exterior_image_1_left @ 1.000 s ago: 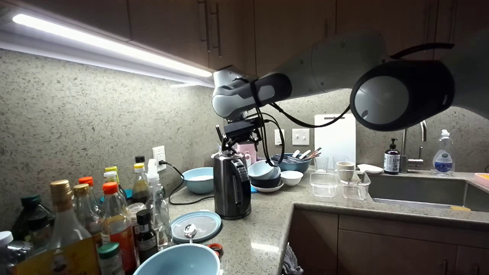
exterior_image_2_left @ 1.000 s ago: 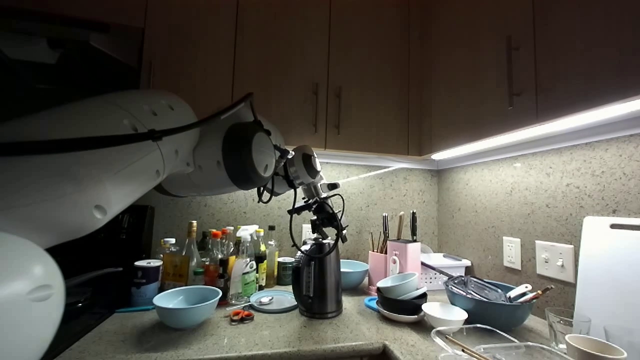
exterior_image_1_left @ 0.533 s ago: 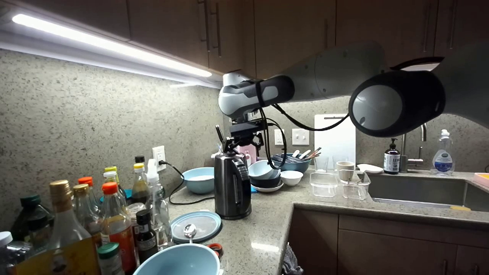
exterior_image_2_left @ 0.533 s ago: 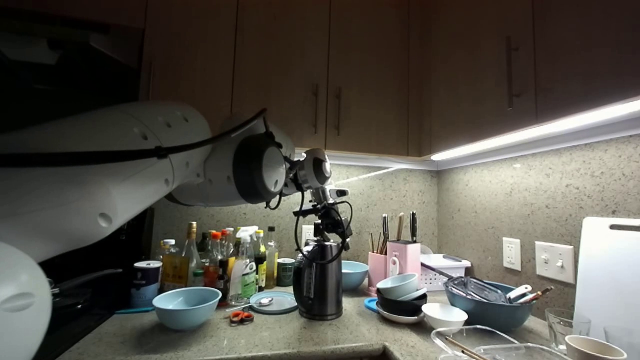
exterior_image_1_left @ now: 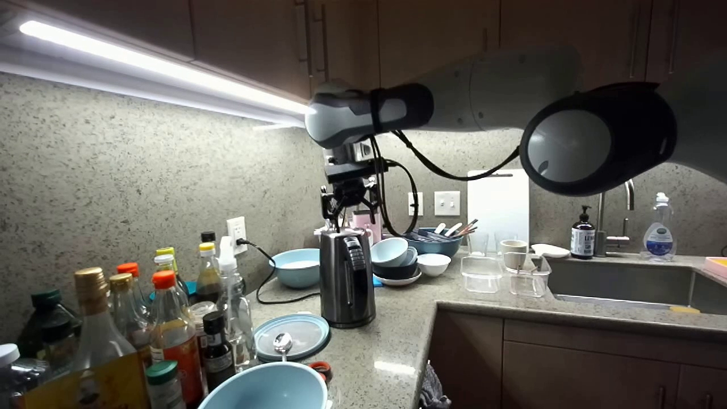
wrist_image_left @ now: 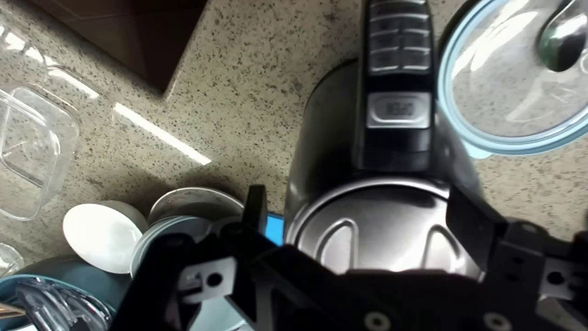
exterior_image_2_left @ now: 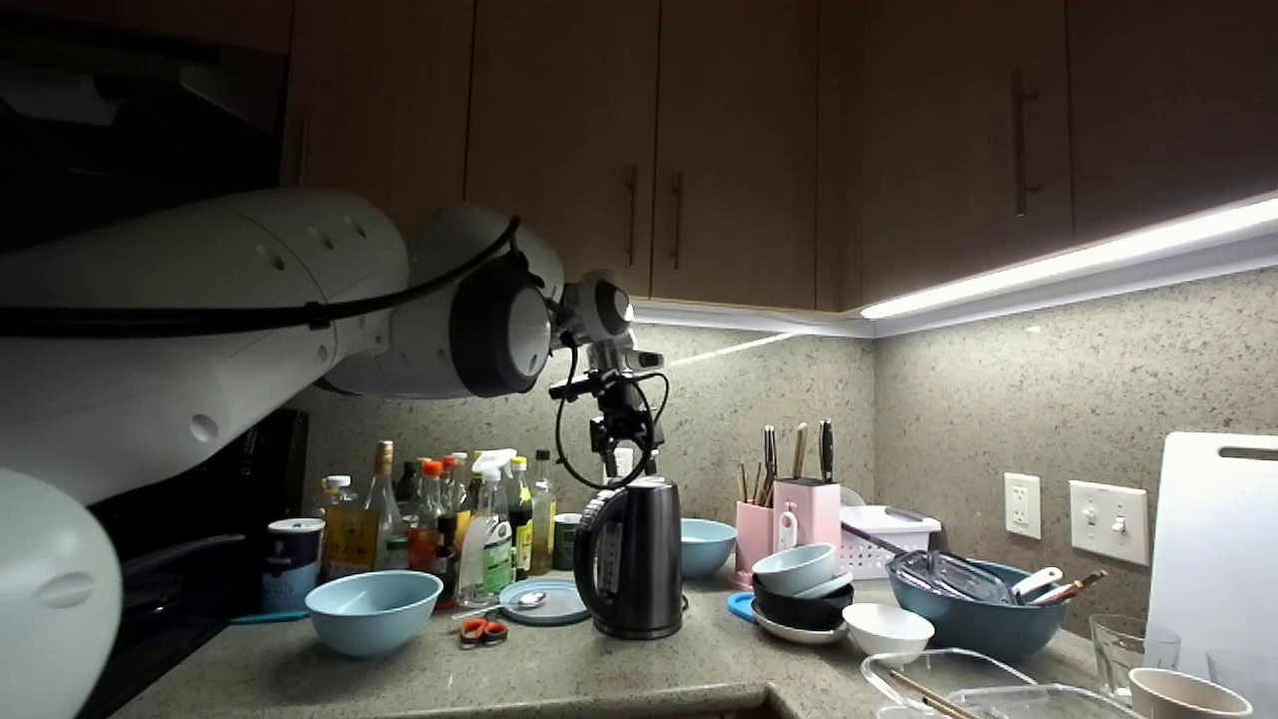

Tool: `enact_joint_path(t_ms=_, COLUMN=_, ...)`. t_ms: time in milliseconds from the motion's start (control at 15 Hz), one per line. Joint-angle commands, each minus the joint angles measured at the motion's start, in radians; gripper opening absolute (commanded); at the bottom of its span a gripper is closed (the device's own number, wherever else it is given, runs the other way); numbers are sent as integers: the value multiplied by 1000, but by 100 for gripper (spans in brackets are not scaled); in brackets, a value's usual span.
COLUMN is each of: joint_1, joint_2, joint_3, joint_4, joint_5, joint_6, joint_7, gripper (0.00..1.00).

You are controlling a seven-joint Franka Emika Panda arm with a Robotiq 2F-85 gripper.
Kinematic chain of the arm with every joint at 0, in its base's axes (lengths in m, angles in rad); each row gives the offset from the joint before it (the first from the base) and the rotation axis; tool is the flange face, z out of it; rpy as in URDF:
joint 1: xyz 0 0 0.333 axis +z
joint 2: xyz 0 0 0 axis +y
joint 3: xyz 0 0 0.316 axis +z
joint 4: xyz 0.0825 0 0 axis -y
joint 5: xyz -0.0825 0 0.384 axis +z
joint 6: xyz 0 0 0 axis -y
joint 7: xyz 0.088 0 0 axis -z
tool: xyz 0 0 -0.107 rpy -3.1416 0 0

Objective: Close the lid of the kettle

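While robotic fingers [wrist_image_left: 473,225] hang wide apart above a dark electric kettle [exterior_image_2_left: 649,559], gripping nothing, the lid [wrist_image_left: 388,230] lies flat inside the kettle's rim [wrist_image_left: 390,181] and looks closed, though whether it has latched cannot be told. In the wrist view, one finger lies outside the rim and its twin across it; contact is unclear. Should a finger dip onto the button [wrist_image_left: 398,110] on the kettle's handle [wrist_image_left: 399,82], apparently marked OPEN, the lid would probably pop up. An off-centre press on the rim could slide or tip the kettle on the speckled surface [exterior_image_1_left: 363,352], and a sideways swing might knock the stacked bowls [exterior_image_2_left: 802,602] beside it. The lid hides whatever the kettle holds. Past the stacked bowls from the kettle, a teal bowl [exterior_image_2_left: 998,634] carries utensils [exterior_image_2_left: 949,579]; beyond the kettle, a pink block [exterior_image_2_left: 807,519] bristles with upright handles [exterior_image_2_left: 826,449]. A pale blue bowl [exterior_image_1_left: 296,278] near the kettle shows something whitish inside, too unclear to name; bottles [exterior_image_2_left: 542,519] near the kettle show yellowish liquid.
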Motion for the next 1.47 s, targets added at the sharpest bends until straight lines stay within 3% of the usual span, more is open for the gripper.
enact_joint_path(t_ms=0, joint_1=29, joint_2=-77, joint_3=18, joint_4=-17, joint_5=13, joint_6=-63, joint_7=-1, gripper=100)
enact_joint_path(t_ms=667, joint_1=21, joint_2=-259, joint_3=82, joint_4=-86, joint_5=59, joint_6=-182, joint_7=-15, gripper=100)
enact_joint_path(t_ms=1133, joint_1=13, joint_2=-399, joint_3=93, joint_4=-185, joint_5=100, joint_6=-182, joint_7=30, gripper=100)
enact_joint_path(t_ms=1200, joint_1=33, joint_2=-310, joint_3=82, joint_4=-68, joint_5=69, joint_6=-182, joint_7=7, gripper=100)
enact_joint_path(t_ms=1400, joint_1=29, joint_2=-352, joint_3=82, joint_4=-111, joint_5=70, joint_6=-182, joint_7=7, gripper=100)
